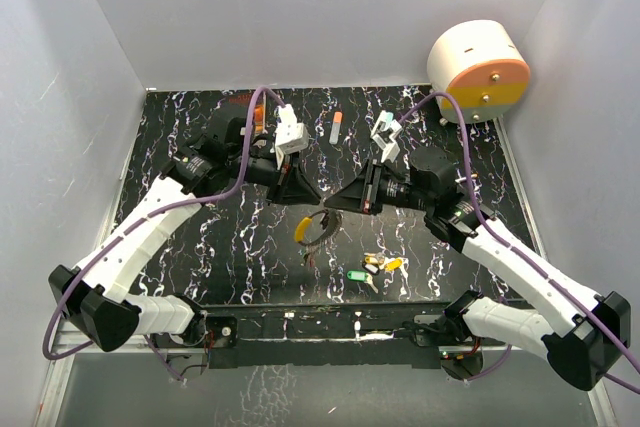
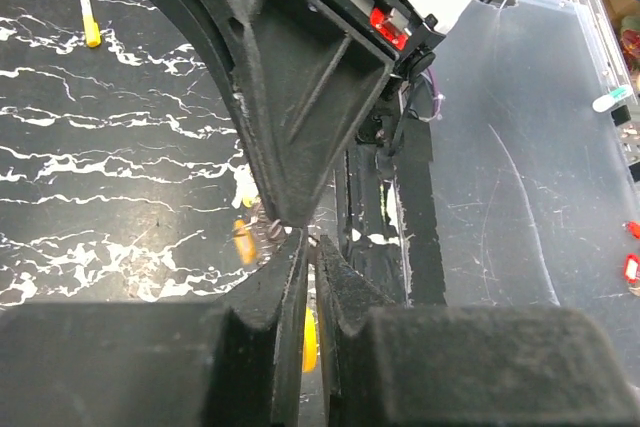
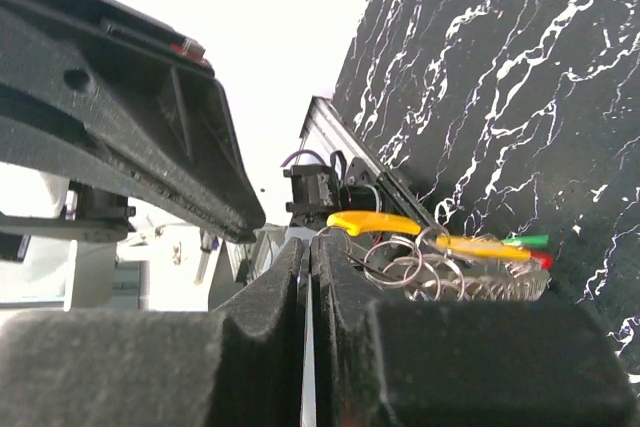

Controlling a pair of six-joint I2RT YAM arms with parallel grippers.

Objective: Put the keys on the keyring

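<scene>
The right gripper is closed to a slit on a thin silvery edge, judged the keyring. The left gripper, tip to tip opposite, is equally narrow; its hold cannot be told. A yellow key sits just beyond the tips. Loose keys lie apart, base-side of the right jaws. The wire should be held steady, with its end kept exposed.

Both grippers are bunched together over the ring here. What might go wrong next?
1. The keyring hangs just under the shut left gripper and right gripper. Its wire is thin, so it may slip or twist out.
2. The fingertips nearly touch, so a small move may make them collide.
3. The loose keys lie apart from the ring, and reaching for one may shake off the yellow key.
</scene>
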